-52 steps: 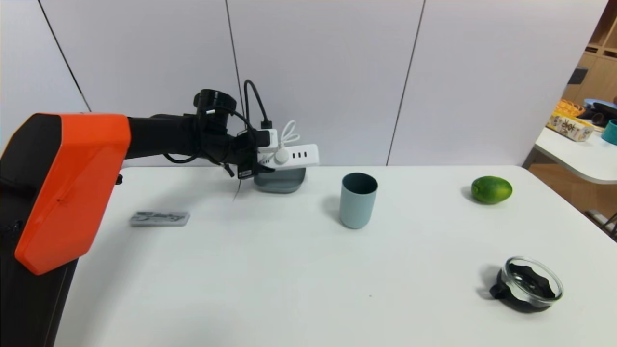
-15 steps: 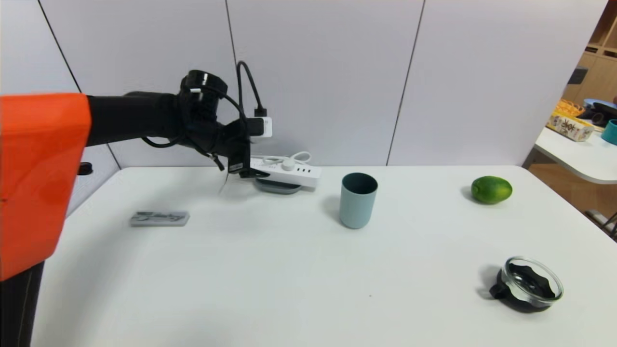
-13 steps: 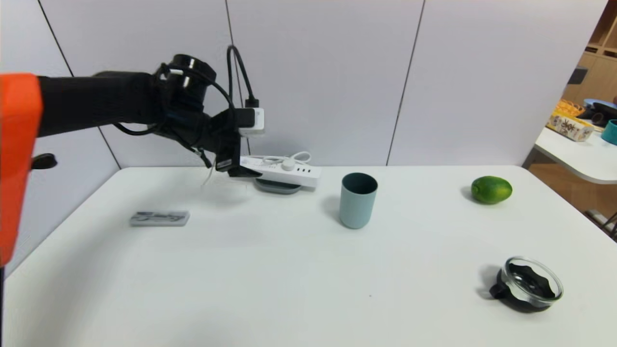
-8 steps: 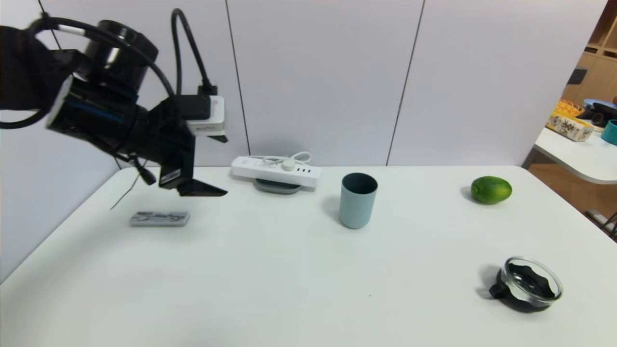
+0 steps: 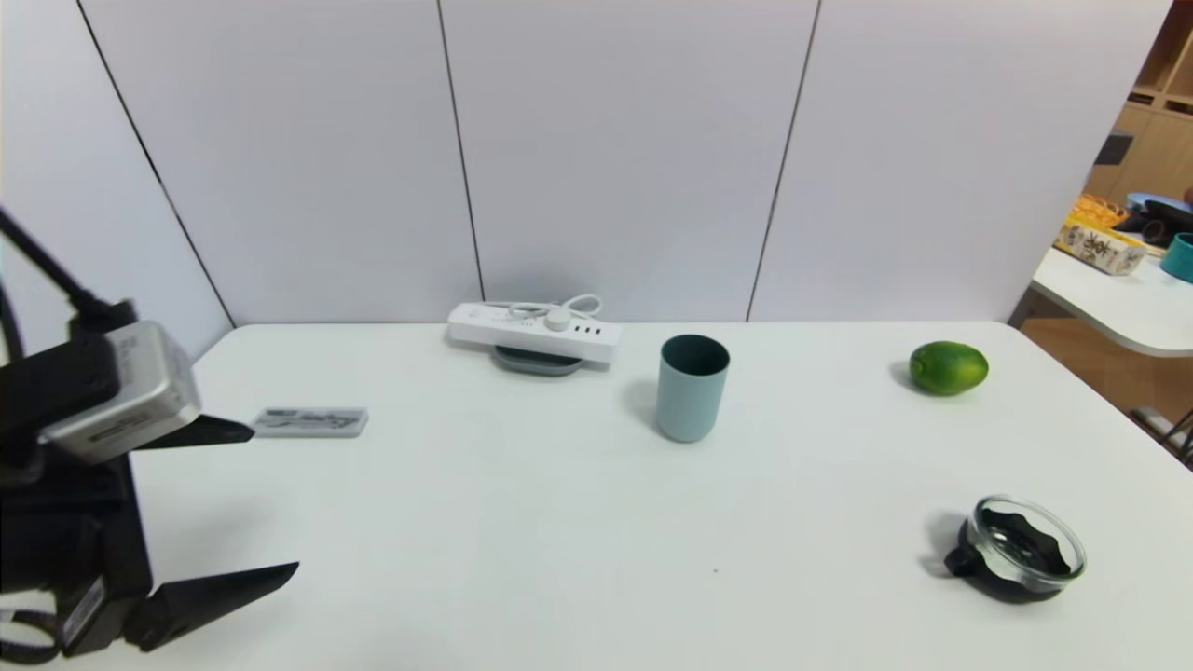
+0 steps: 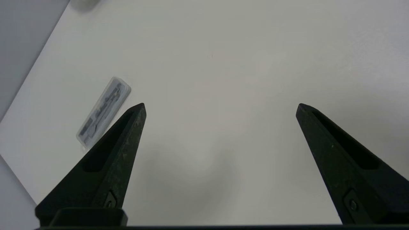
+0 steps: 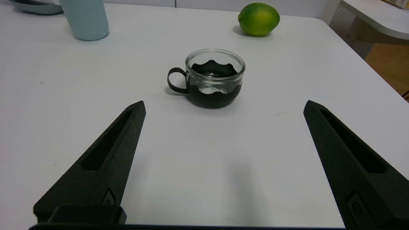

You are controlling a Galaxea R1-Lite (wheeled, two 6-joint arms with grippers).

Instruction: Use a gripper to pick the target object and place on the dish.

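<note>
Left gripper (image 5: 270, 499) hangs spread wide and empty over the table's (image 5: 522, 522) near-left edge, bare tabletop ahead (grey pack (image 5: 310, 421) just beyond). Farther back, power strip (image 5: 534, 329) lies across the dish (image 5: 538, 361), cup (image 5: 692, 387) beside. Right gripper (image 7: 223, 107) gapes too.

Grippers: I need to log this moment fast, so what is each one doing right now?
Left gripper: open, holding nothing, above the table.
Right gripper: open, holding nothing, parked.

office-like room, grey wall panels (image 5: 615, 158), white table (image 5: 559, 522), wooden shelving (image 5: 1151, 121)
</note>
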